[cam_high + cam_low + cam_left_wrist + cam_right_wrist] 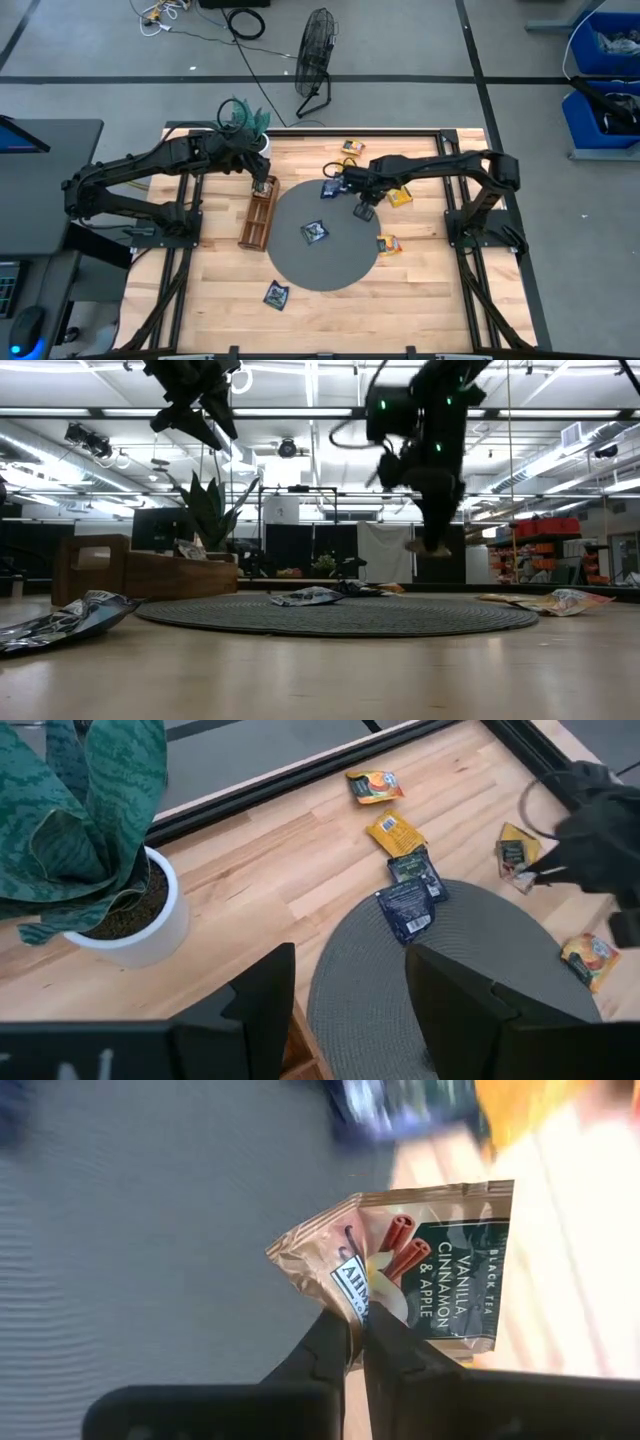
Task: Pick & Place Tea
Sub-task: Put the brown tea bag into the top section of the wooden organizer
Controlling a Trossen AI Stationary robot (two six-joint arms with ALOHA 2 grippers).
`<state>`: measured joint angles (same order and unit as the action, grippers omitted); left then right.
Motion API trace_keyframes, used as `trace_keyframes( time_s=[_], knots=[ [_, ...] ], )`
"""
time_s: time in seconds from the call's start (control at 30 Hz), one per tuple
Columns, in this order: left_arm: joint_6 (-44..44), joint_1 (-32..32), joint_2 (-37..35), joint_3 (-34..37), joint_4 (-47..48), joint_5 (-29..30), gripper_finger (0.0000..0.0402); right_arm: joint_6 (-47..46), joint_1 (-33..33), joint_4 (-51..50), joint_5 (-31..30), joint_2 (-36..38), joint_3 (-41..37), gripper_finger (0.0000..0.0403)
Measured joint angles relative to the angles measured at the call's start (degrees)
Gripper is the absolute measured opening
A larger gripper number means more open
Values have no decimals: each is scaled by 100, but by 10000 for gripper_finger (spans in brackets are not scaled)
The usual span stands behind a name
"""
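My right gripper hovers over the far right part of the round grey mat, shut on a pale tan tea sachet printed "Vanilla Cinnamon & Apple". The low view shows that sachet in the air above the mat. Other sachets lie flat: a dark one on the mat, dark blue ones at the mat's far edge, yellow-orange ones on the wood, and a dark one near the table's front. My left gripper is open, above the far end of the wooden tray. My right gripper pinches the tan sachet between its two fingers at one edge, close to a crumpled corner. The fingers point down from above. The sachet is lifted clear of the mat and sticks out beyond the fingertips, creased at the hold.
A white pot with a green plant stands at the table's far left, just behind my left gripper. The long wooden tray lies left of the mat. A floor fan stands beyond the table's far edge. Bare wood shows along the near edge.
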<state>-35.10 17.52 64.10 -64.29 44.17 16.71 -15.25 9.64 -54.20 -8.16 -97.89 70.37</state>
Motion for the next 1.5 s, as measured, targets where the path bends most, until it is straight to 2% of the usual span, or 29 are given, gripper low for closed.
trace_keyframes(
  time_s=[0.13,0.27,0.53,0.7,0.8,0.93,1.07,1.23,1.5],
  knots=[
    [1,0,0,0,-90,-144,195,506,-229,-54,-40,112,494,8],
    [1,0,0,0,-313,-354,195,1468,-548,-68,-243,123,978,8],
    [-212,7,2,0,-854,-1258,195,4487,-1261,290,-295,125,1568,8],
    [-660,7,2,2,-1133,-1879,195,5680,-1490,543,-305,125,1732,8],
    [-885,5,2,2,-1303,-2299,195,6059,-1513,703,-318,125,1740,9],
    [-1058,5,175,0,-1534,-3282,195,6467,-1507,920,-335,125,1740,9],
    [-1231,-46,534,2,-1700,-3922,195,6964,-1507,1205,-655,125,1740,7],
    [-1461,-99,988,4,-1765,-3995,195,7233,-1489,1270,-783,125,1740,7],
    [-2061,-280,1391,4,-2870,-4107,195,7292,-1485,1266,-772,125,1740,6]
  ],
)
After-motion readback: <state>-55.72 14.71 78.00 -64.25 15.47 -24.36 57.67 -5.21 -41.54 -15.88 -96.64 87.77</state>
